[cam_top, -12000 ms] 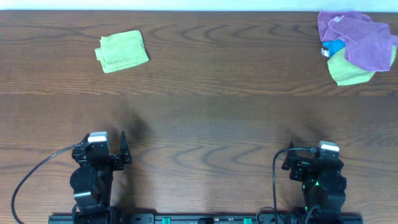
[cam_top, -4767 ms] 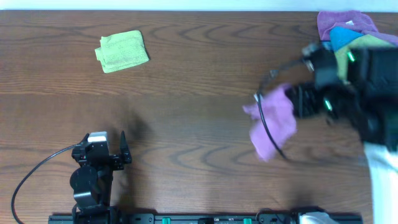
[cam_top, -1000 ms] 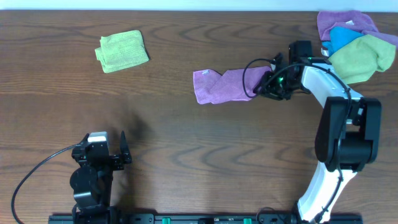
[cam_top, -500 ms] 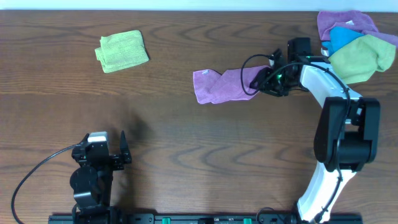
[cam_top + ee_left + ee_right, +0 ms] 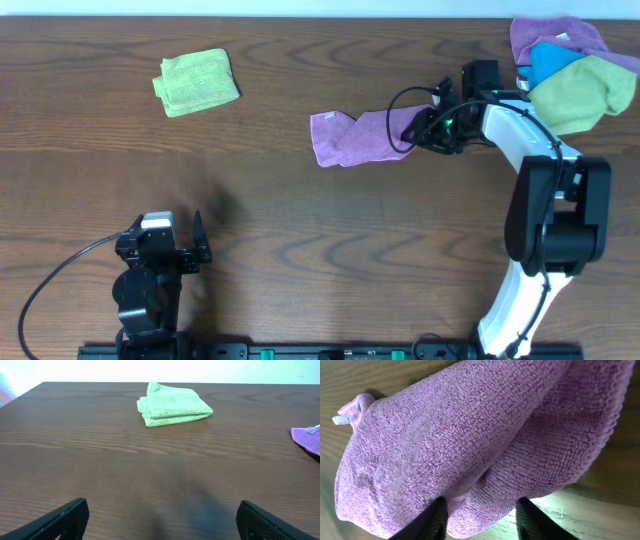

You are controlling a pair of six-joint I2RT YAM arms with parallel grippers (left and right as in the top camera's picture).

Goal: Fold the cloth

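The magenta-purple cloth lies crumpled in a long strip on the table, its white tag at the far end. My right gripper is low over the cloth's right end. In the right wrist view the cloth bulges between the fingers of that gripper: the left finger touches the fabric, and a strip of table shows before the right finger, as the jaws close. My left gripper is wide open and empty near the front left. A corner of the cloth shows at the right of its view.
A folded lime-green cloth lies at the back left, also in the left wrist view. At the back right corner is a pile of cloths in lavender, blue and green, close behind the right arm.
The right gripper has moved a long way toward the back of the table over the cloth's right end. The cloth has been drawn out of the pile onto the table, and the left arm has not moved.
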